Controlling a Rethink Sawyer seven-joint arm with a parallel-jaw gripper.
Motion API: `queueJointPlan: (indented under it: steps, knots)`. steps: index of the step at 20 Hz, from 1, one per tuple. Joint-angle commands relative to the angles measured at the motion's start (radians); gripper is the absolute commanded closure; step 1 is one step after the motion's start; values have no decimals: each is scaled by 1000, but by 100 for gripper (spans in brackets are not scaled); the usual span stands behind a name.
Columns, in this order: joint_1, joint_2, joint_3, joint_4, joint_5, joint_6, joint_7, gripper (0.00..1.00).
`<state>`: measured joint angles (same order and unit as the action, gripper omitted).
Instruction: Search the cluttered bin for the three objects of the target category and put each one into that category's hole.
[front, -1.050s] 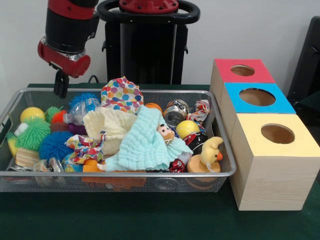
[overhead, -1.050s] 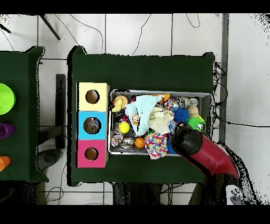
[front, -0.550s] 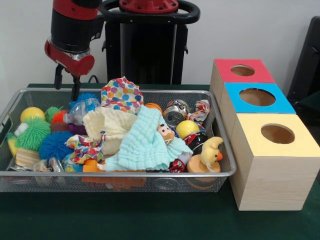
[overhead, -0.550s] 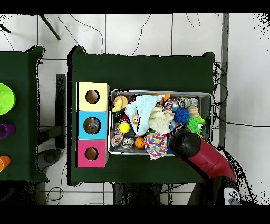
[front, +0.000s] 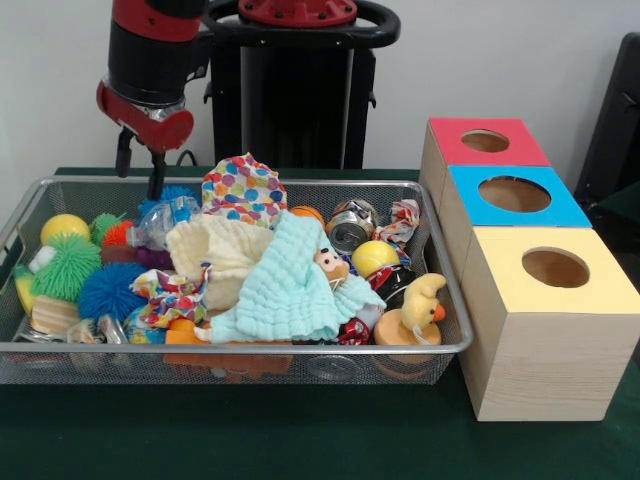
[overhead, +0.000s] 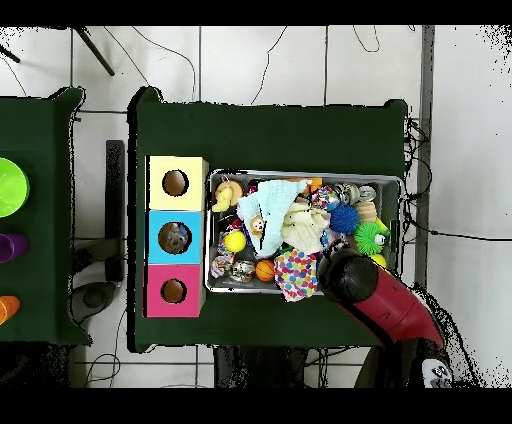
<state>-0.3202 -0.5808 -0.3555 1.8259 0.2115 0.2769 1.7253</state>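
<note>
You have the gripper (front: 140, 170) hanging over the far left part of the wire mesh bin (front: 230, 348), its two dark fingers (front: 157, 172) spread apart with nothing between them, the tips just above the far rim and close to a clear plastic bottle (front: 165, 220) and a blue spiky ball (front: 165, 195) behind it. In the overhead view the red and black arm (overhead: 385, 305) covers that corner of the bin, so you cannot see the fingertips there. Inside the bin, the middle is heaped with cloths: a polka-dot cloth (front: 243, 190) at the far side, a cream cloth (front: 215, 250) in front of it, and a light blue cloth (front: 290, 285) draped to the near right. At the left you have a yellow ball (front: 63, 227), a green spiky ball (front: 67, 267) and a second blue spiky ball (front: 107, 290). To the right of the cloths lie a crushed can (front: 350, 225), another yellow ball (front: 374, 256) and a yellow rubber duck (front: 422, 300) near the right wall. Just right of the bin stands the row of three wooden boxes, each with a round hole on top: the red box (front: 485, 142) farthest, the blue box (front: 512, 195) in the middle, the yellow box (front: 553, 270) nearest. Which objects belong to the target category you cannot tell from these views.
</note>
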Motion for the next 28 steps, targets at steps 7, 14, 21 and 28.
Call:
queueJointPlan:
  steps: [7, 14, 21, 28]
  knots:
    - [-42, 17, 83, 26, 32, -87, 213, 0]
    - [-66, 39, 114, 26, 23, -143, 208, 0]
    - [-46, 49, 101, 18, 35, -147, 221, 0]
    - [-58, 66, 111, 12, 45, -148, 221, 0]
